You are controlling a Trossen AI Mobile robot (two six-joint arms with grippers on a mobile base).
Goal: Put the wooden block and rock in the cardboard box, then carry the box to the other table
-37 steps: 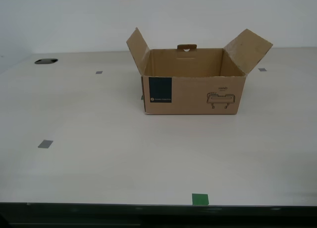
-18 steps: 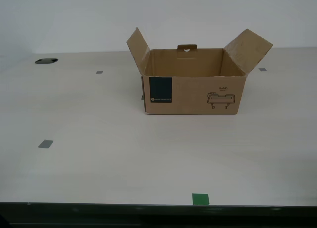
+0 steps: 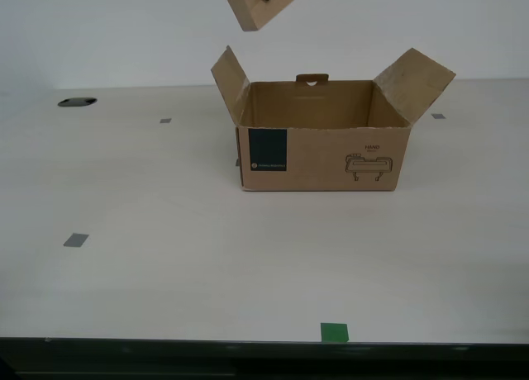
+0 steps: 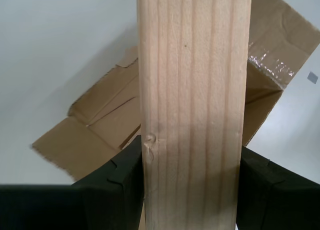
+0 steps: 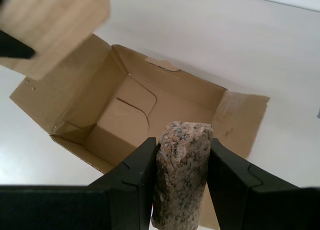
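The box (image 3: 322, 136) sits open and empty on the table (image 3: 165, 264). My second gripper (image 4: 192, 190) clamps the block (image 3: 263, 4) above the box; my first gripper (image 5: 181, 187) clamps the rock (image 5: 180, 177) over the opening. Step in hand: loading; next, I lower each into the cavity and release.

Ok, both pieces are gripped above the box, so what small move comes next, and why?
Probably lower my second gripper straight down into the cardboard box before opening. It is shut on the wooden block, which hangs tilted above the flap on the exterior view's left. My first gripper holds the rock over the open box, which looks empty inside.
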